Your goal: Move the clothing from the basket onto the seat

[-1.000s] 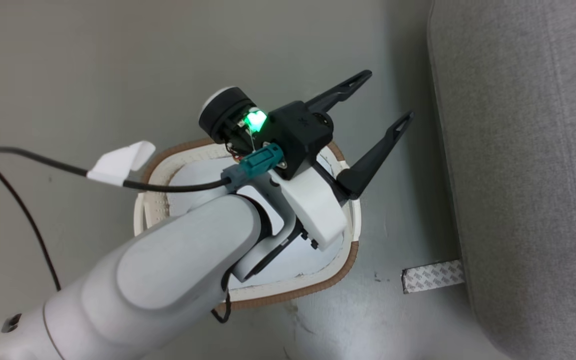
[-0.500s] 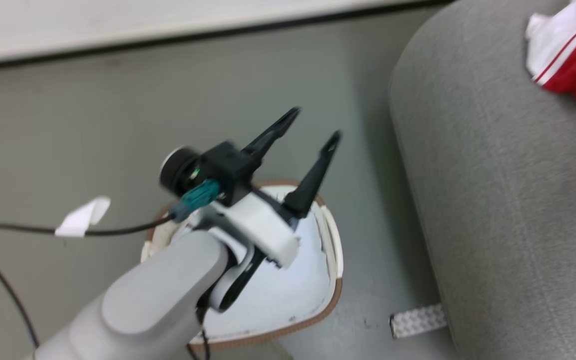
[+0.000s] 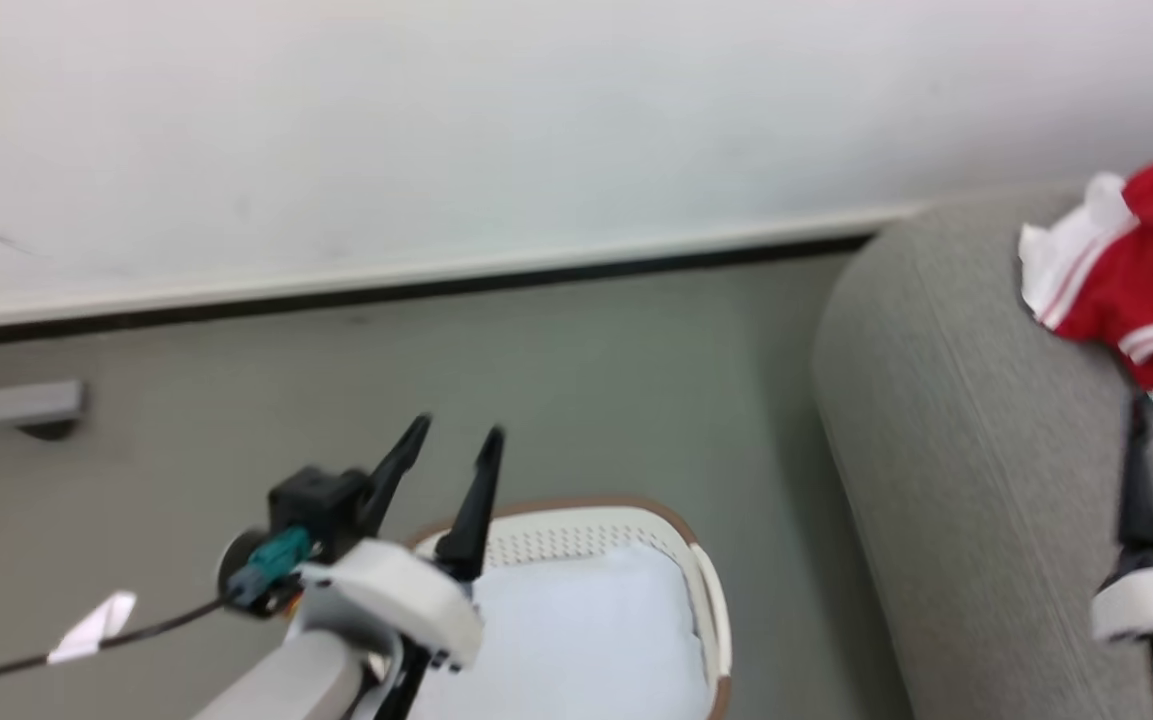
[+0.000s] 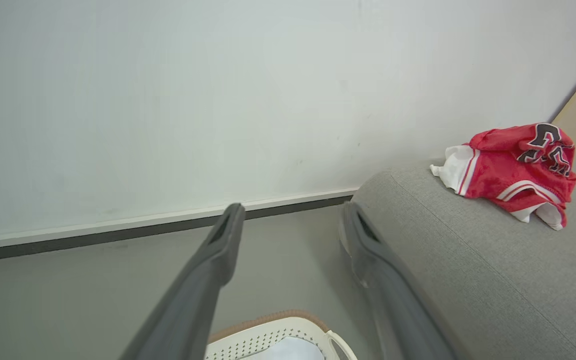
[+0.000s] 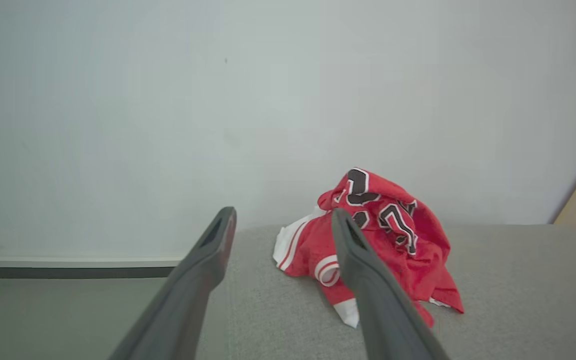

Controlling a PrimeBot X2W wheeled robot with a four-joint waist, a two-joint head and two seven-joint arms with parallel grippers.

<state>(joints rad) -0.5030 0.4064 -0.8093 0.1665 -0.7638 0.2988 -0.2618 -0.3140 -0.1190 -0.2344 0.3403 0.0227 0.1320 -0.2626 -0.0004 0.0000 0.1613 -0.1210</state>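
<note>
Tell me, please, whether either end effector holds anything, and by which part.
Nothing is held: the left end effector and the right end effector are both open and empty.

Your right gripper [image 5: 283,215] shows its two long dark fingers [image 5: 203,270] spread well apart, pointing toward the large grey fabric-upholstered sofa [image 5: 517,280]. On it lies the crumpled red sports jersey with white stripe trim [image 5: 392,235] (black-and-white block lettering on top), partly behind the finger at the view's right. A plain white wall [image 5: 168,100] rises behind, and grey-green floor [image 5: 43,315] lies at lower left.
</note>
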